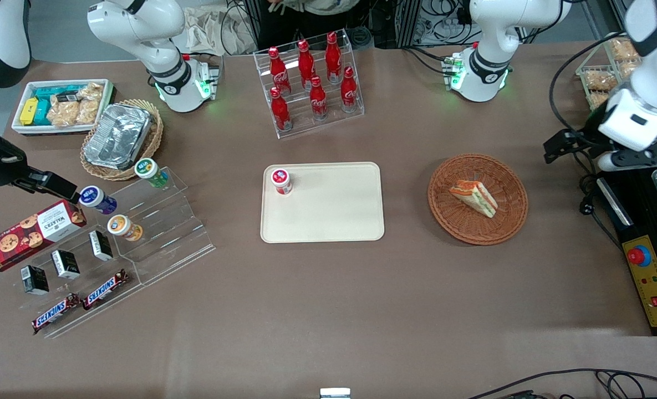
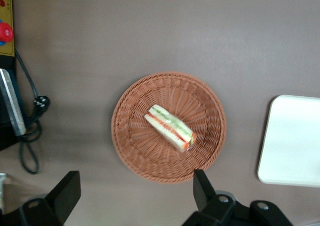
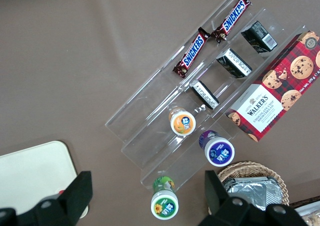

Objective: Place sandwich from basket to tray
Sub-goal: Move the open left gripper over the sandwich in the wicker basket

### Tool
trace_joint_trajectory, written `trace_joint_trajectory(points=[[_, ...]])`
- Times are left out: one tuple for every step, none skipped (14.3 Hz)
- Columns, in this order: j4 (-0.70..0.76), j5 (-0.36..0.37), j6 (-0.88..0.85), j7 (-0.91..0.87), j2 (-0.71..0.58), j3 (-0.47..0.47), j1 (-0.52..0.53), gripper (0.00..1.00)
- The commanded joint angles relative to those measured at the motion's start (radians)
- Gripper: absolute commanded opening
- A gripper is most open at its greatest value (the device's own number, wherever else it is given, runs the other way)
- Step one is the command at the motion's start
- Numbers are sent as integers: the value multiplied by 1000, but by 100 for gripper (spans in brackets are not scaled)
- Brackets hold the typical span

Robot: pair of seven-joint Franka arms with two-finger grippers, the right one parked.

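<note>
The two dark fingers (image 2: 65, 193) of the gripper (image 2: 132, 196) are seen spread wide apart with nothing held between them, hung above the table (image 1: 328, 310) well clear of the basket (image 2: 131, 141). The sandwich (image 2: 170, 128) is laid on its side near the middle of that reddish-brown basket, untouched. In the front view the gripper (image 1: 569, 145) is found at the right edge of the frame, with the basket (image 1: 505, 221) at centre right and the sandwich (image 1: 474, 198) in it. The cream tray (image 1: 328, 216) is placed at the centre of the frame, beside the basket and apart from it, and a small red-capped jar (image 1: 281, 180) is stood in its upper left corner.
</note>
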Motion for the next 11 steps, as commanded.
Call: trace_joint_trajectory(points=[[-105, 17, 88, -101, -69, -3, -41, 100], [-117, 17, 94, -105, -68, -4, -42, 100], [-138, 15, 101, -125, -66, -4, -44, 100], [-157, 11, 106, -195, -65, -6, -44, 100], [-175, 11, 106, -279, -62, -10, -44, 100], [-189, 11, 109, -324, -56, -12, -45, 100], [-204, 11, 111, -334, -51, -12, -44, 100], [-226, 9, 123, -340, -53, -14, -44, 100], [-259, 8, 141, -351, -54, -14, -42, 100], [-296, 6, 178, -354, -59, -14, -41, 100], [-334, -1, 204, -377, -57, -14, -41, 100]])
